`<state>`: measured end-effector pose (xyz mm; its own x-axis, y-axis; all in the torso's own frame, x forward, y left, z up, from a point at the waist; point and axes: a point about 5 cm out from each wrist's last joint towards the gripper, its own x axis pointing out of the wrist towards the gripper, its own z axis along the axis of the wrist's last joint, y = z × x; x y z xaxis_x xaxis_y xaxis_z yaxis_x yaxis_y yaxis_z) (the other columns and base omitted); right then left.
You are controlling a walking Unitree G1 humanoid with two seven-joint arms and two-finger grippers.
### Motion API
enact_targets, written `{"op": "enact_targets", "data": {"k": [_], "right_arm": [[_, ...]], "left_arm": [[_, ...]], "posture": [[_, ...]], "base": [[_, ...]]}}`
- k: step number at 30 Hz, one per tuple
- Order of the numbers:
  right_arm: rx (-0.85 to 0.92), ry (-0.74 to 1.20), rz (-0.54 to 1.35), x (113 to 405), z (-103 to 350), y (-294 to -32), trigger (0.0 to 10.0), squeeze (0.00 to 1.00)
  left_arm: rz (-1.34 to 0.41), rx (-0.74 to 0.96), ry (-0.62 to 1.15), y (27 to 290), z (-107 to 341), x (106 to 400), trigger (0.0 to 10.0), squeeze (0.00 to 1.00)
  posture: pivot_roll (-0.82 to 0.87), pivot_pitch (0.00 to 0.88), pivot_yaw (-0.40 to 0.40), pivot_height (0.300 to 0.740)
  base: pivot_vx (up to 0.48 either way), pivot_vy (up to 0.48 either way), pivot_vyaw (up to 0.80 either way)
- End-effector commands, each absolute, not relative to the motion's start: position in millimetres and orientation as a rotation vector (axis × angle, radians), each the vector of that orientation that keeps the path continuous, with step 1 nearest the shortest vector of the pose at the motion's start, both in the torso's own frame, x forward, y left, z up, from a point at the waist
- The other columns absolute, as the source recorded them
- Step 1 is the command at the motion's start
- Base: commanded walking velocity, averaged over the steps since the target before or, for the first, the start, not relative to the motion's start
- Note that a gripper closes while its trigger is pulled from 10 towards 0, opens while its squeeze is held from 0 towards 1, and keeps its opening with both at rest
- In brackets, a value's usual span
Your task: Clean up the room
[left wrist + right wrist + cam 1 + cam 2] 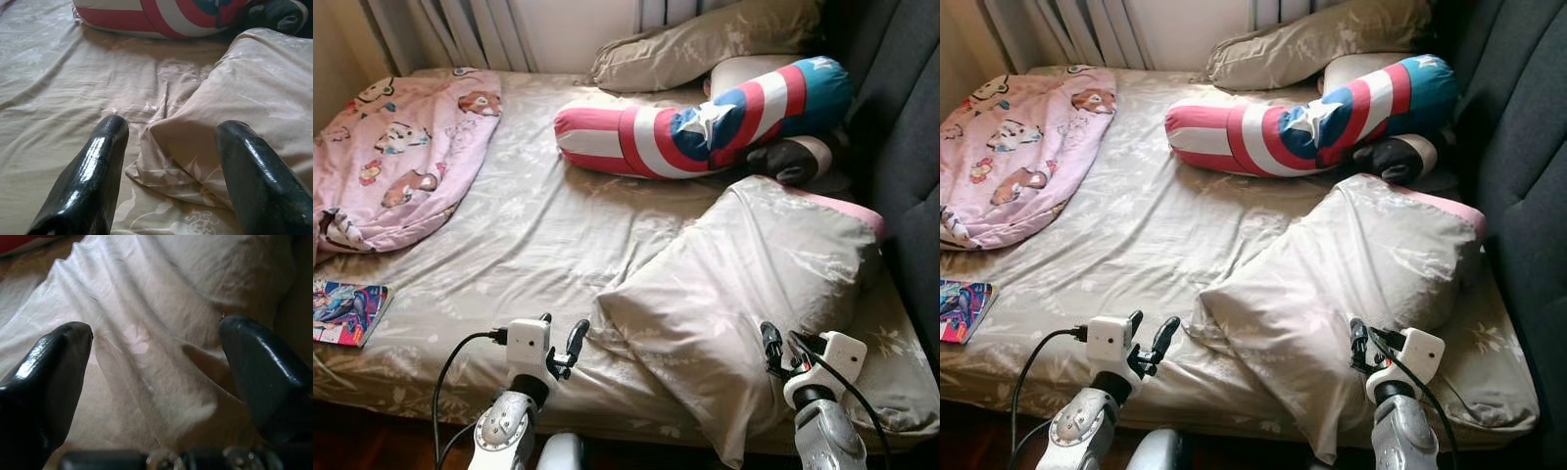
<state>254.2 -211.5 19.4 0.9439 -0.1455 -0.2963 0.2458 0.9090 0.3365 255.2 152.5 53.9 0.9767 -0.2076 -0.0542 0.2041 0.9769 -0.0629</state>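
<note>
Both grippers are hovering low over the near edge of the bed (509,245), jaws spread wide and gripping nothing. The left gripper (560,345) is facing the near corner of the beige pillow (744,284), and the right gripper (783,354) is sitting over its lower edge. The pillow is lying askew across the mattress, well apart from the other pillow (705,39) at the head, so the two-sided approach is probably lining up a lift to straighten it.

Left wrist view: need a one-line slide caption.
Open left gripper hovering at the corner of a beige pillow on the bed sheet, striped bolster beyond.
</note>
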Motion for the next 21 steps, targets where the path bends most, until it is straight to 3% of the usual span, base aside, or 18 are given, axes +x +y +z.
{"op": "enact_targets", "data": {"k": [1,19,20,21], "right_arm": [[0.449,0.316,-0.241,253.0,12.7,-213.3,10.0,1.0],[0.511,0.487,-0.238,253.8,-9.3,-213.5,10.0,1.0],[0.516,0.492,-0.228,254.7,-9.9,-212.1,10.0,0.78],[0.521,0.497,-0.221,255.4,-10.2,-211.2,10.0,0.78]], "left_arm": [[-0.217,-0.062,0.071,152.0,52.7,254.7,10.0,0.0],[-0.23,-0.058,0.079,152.2,52.1,254.2,10.0,0.0],[-0.231,-0.058,0.078,152.1,52.3,254.1,10.0,0.0],[-0.232,-0.058,0.078,152.1,52.5,254.0,10.0,0.0]], "posture": [[0.05,0.087,0.016,0.64],[0.05,0.092,0.024,0.64],[0.05,0.093,0.024,0.64],[0.05,0.093,0.024,0.64]], "base": [[0.0,0.0,0.0],[0.0,0.0,0.0],[0.0,0.0,0.0],[0.0,0.0,0.0]]}}
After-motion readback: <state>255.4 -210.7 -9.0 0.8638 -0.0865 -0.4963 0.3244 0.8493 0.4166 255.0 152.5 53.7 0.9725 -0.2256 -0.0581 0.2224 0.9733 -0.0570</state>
